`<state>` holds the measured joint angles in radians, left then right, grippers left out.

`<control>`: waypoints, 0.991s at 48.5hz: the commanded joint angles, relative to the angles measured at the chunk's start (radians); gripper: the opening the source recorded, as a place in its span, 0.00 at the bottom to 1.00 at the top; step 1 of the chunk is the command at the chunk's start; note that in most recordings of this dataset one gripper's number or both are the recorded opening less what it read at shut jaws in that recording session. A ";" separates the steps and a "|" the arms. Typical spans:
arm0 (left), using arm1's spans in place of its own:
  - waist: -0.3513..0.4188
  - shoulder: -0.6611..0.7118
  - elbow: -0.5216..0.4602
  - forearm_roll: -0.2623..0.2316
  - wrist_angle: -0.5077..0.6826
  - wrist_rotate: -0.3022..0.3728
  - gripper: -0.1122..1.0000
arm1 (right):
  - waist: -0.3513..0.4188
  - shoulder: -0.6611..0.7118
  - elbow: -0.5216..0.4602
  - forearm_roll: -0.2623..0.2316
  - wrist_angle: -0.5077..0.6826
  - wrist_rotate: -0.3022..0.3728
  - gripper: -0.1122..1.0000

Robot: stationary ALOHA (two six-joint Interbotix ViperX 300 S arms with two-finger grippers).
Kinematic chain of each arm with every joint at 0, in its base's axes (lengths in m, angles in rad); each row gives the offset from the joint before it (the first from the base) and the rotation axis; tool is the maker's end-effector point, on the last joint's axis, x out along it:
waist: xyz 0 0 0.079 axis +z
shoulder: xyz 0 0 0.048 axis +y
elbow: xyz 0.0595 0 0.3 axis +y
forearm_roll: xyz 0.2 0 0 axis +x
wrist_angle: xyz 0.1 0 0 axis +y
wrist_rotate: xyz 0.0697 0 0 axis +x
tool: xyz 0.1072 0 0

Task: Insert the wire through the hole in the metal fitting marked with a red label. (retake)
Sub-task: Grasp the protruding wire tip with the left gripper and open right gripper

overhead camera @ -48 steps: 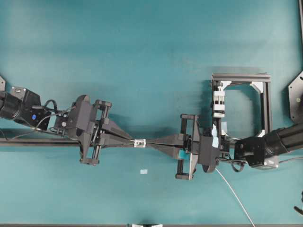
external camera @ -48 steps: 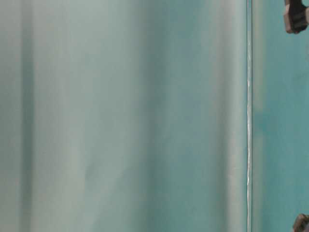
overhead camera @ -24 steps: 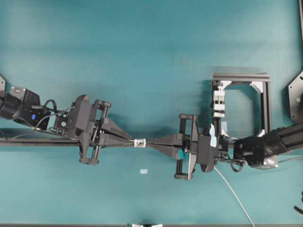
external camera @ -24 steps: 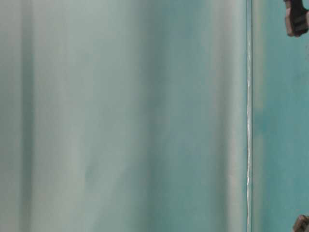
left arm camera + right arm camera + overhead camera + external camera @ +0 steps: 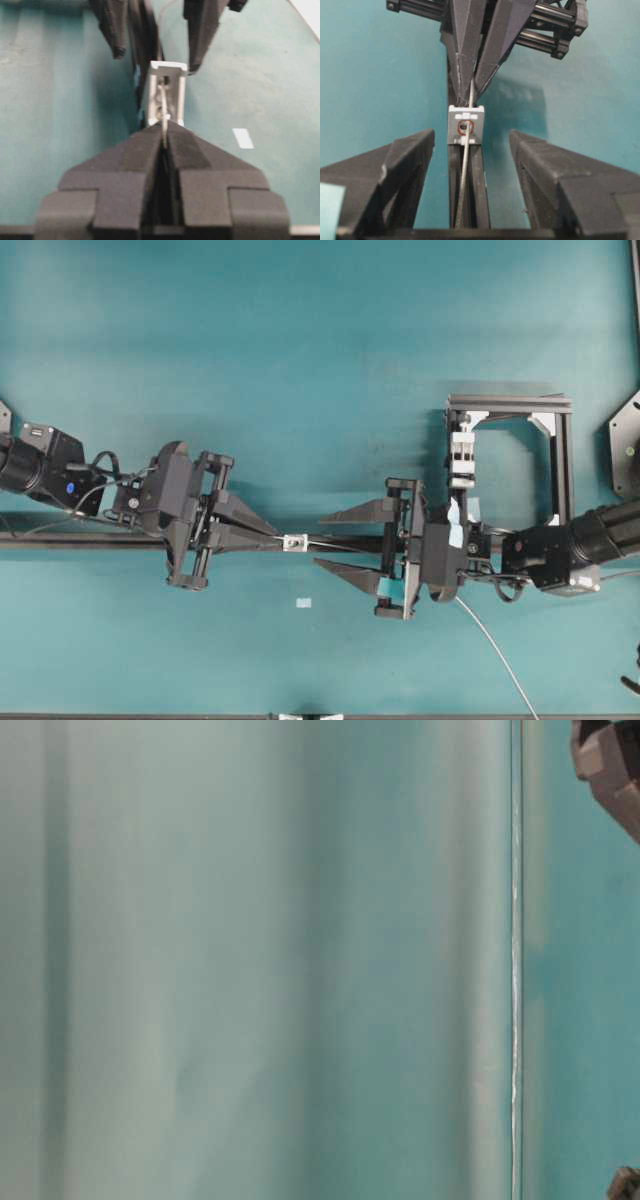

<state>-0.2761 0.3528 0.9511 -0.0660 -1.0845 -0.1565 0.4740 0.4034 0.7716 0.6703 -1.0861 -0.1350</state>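
The small silver metal fitting (image 5: 294, 541) stands on a black rail between the two grippers. A red ring marks its hole (image 5: 465, 127). The thin silvery wire (image 5: 465, 180) runs along the rail, passes through the hole and comes out on the far side. There my left gripper (image 5: 276, 537) is shut on the wire's end (image 5: 164, 131), right against the fitting (image 5: 165, 95). My right gripper (image 5: 320, 540) is open, its fingers (image 5: 405, 170) wide apart on either side of the wire and touching nothing. The wire's tail (image 5: 490, 640) trails to the lower right.
A black frame (image 5: 558, 450) carrying a white ribbed clip block (image 5: 461, 455) stands at the right. A tiny pale-blue rectangle (image 5: 303, 603) lies on the teal mat below the fitting. The table-level view shows only blurred teal surface and a dark arm part (image 5: 608, 770).
My right gripper has opened, let go of the wire and drawn back slightly to the right. The left gripper and the fitting have not moved.
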 commanded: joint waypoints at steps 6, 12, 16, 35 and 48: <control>-0.008 -0.043 0.008 0.002 -0.005 0.002 0.01 | 0.002 -0.037 -0.005 -0.003 -0.006 0.000 0.74; -0.008 -0.054 0.018 0.003 0.002 0.002 0.01 | 0.002 -0.037 -0.005 -0.003 -0.006 0.000 0.74; -0.008 -0.061 0.021 0.003 0.008 0.002 0.01 | 0.002 -0.037 -0.003 -0.003 -0.008 0.000 0.74; -0.008 -0.141 0.071 0.003 0.074 0.003 0.01 | 0.002 -0.037 -0.002 -0.003 -0.008 0.000 0.74; -0.008 -0.229 0.141 0.003 0.124 0.003 0.01 | 0.002 -0.037 0.000 -0.003 -0.006 0.000 0.74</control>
<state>-0.2792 0.1703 1.0830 -0.0660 -0.9633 -0.1549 0.4725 0.4034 0.7762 0.6703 -1.0861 -0.1350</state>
